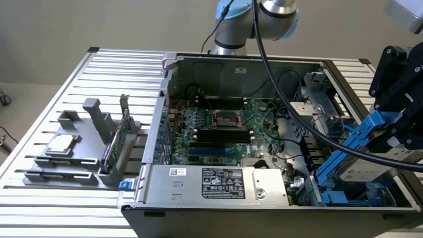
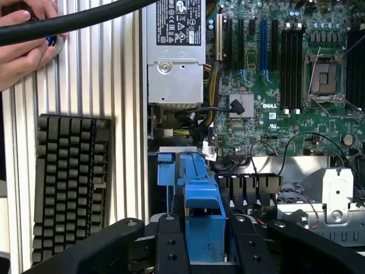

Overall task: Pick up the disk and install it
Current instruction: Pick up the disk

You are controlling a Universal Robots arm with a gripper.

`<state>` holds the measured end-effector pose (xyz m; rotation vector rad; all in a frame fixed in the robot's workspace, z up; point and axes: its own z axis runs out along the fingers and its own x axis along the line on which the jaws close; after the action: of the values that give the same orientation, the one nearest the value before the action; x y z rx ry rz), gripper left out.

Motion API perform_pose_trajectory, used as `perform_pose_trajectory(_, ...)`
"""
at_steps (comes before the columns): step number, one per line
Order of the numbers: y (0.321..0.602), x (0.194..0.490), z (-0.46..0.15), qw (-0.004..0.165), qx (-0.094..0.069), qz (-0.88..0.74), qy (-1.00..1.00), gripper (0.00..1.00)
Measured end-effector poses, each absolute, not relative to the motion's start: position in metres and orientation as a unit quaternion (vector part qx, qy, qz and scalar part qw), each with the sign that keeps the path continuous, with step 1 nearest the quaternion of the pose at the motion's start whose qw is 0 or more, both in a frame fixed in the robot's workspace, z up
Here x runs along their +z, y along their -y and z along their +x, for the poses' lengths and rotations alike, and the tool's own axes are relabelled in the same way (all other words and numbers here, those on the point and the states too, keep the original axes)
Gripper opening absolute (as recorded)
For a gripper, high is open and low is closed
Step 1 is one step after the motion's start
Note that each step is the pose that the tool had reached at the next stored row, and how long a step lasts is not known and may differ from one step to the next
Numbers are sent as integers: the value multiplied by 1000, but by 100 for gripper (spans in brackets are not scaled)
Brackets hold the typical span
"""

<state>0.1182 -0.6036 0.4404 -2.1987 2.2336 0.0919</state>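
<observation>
One arm (image 1: 231, 34) is reaching over one open computer case (image 1: 231, 64), which is lying on a slatted table (image 1: 59, 89). Its single pincer (image 1: 391, 141) is gripping the one disk (image 1: 363, 172) by its bright blue carrier, with the jaws standing partway apart and closed against the carrier's sides. In the wrist view, two black fingers (image 2: 171, 245) are flanking the blue frame.

The disk is hanging tilted at the exterior view's right, over the drive bay in the case's front corner, with its silver face and white label showing. Whether its lower edge is touching the bay, I cannot tell.

Inside the case, one green motherboard (image 1: 225, 124) is lying flat, and one grey power supply (image 1: 218, 183) is sitting along the front wall.

On the table at the exterior view's left, one grey holder (image 1: 73, 148) is carrying one small square chip (image 1: 61, 144) and one green circuit card (image 1: 118, 141) standing on edge.

In the wrist view, one dark keyboard (image 2: 71, 188) is lying beside the case, one thick black cable (image 2: 85, 20) is crossing above it, and one person's hand (image 2: 23, 51) is showing above the table by that cable.
</observation>
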Motion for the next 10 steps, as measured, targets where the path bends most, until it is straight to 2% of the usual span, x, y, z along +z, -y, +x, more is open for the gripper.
perform_pose_trajectory(10,604,439,116,5,26,-705,-708,33)
